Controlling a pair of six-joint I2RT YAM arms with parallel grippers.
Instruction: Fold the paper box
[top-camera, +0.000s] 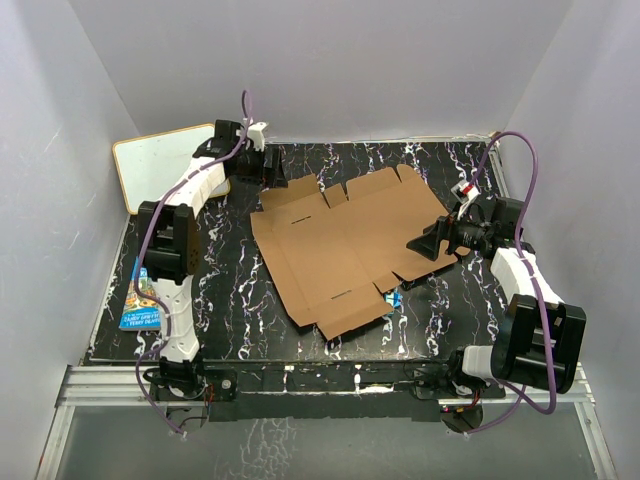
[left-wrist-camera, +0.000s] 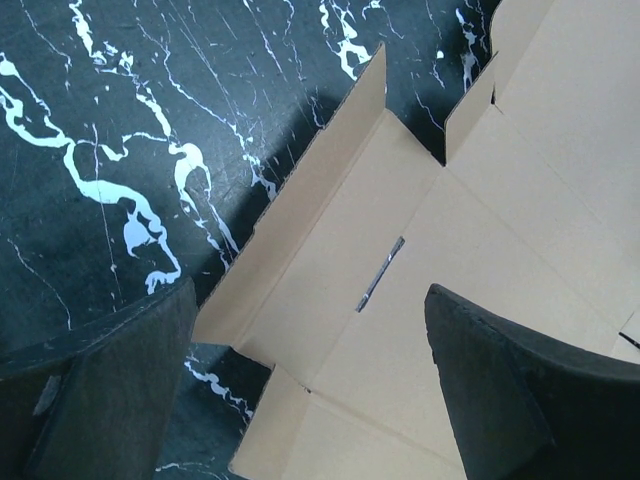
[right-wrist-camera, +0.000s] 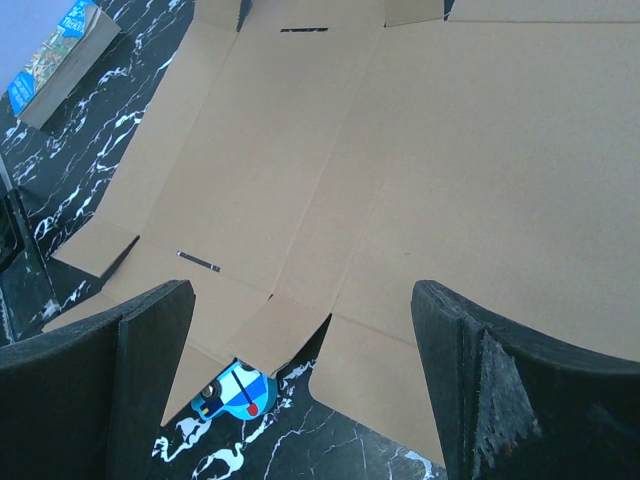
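Though tiny overhead, perhaps sticker (right-wrist-camera: 235, 392) beside paper box (right-wrist-camera: 400, 150)

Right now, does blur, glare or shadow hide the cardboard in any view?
No. Top external: even light, no glare, paper box sharp. Left wrist: box sharp, left fingers dark and soft-edged. Right wrist: box clear, right fingers likewise dark and soft.

You are getting soft, even light from above that is throwing short dark shadows off the raised flaps of the paper box (left-wrist-camera: 400, 220) onto the table (left-wrist-camera: 100, 110), while the dark fingers (left-wrist-camera: 110, 390) close to the wrist lens are blurring slightly at their edges
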